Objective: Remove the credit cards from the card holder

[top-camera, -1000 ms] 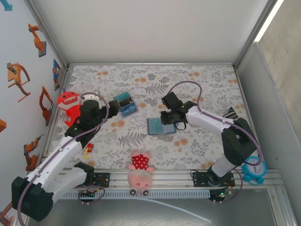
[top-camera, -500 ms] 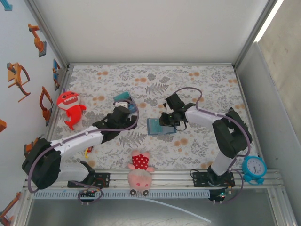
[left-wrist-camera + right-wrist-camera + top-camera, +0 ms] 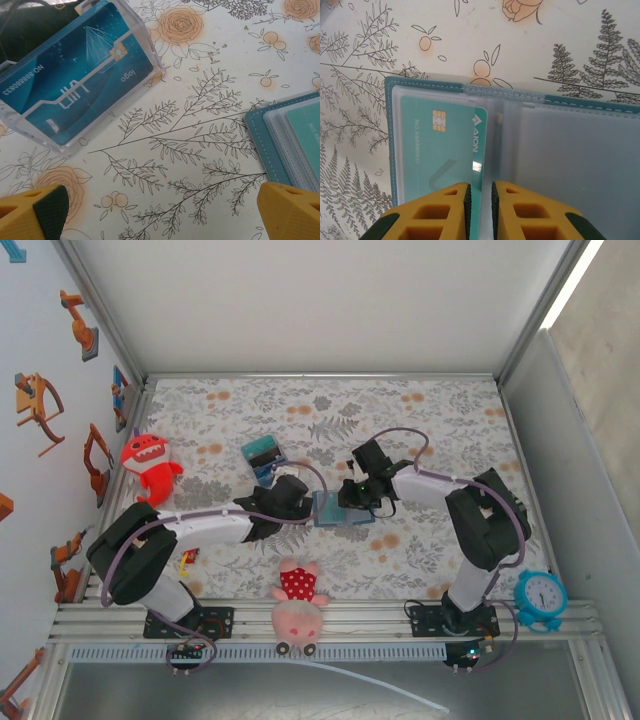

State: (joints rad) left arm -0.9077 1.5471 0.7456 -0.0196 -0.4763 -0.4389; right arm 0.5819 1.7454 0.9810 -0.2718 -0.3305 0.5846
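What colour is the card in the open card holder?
The card is mint green, seen best in the right wrist view.

In the left wrist view the card holder (image 3: 272, 145) runs off the right edge and the clear card case (image 3: 75, 85) off the left, while in the right wrist view the right gripper (image 3: 479, 195) covers the lower edge of the teal card (image 3: 435, 150).

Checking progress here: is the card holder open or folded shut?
Open. The card holder lies spread flat, both clear-sleeved panels face up, with a teal card in one sleeve.
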